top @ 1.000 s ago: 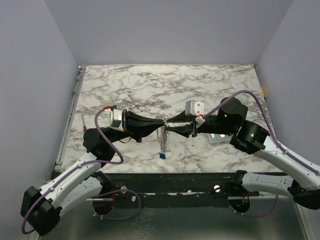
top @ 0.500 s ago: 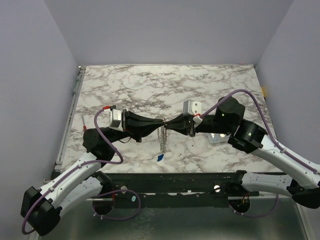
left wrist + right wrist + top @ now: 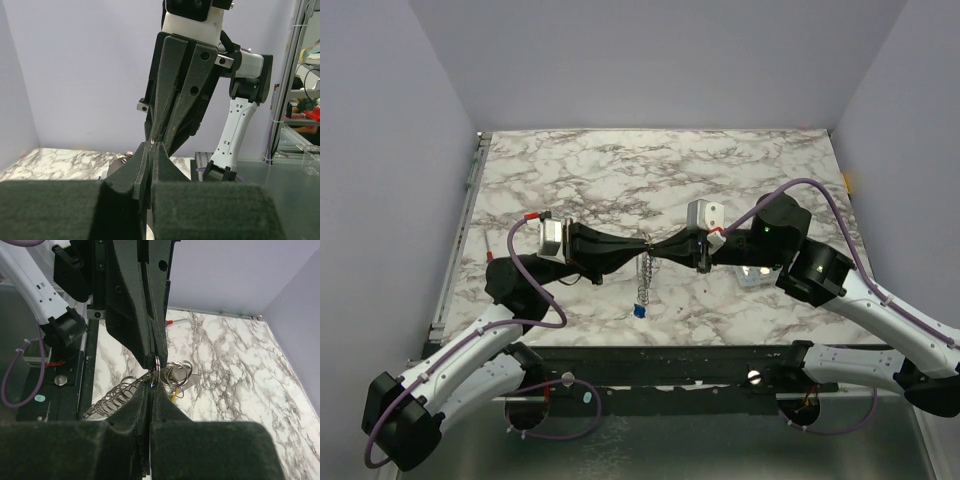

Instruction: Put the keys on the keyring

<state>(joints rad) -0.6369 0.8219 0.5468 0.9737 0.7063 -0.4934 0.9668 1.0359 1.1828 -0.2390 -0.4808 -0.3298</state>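
Marble tbl [image 3: 620,170], clr box [image 3: 756,274], screwdriver [image 3: 176,320].

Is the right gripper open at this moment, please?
No, the right gripper is pressed shut on the keyring, tip to tip with the left gripper.

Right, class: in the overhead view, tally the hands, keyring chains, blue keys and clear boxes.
Hands: 2, left hand and right hand
Keyring chain: 1
Blue key: 1
Clear box: 1
Total: 5
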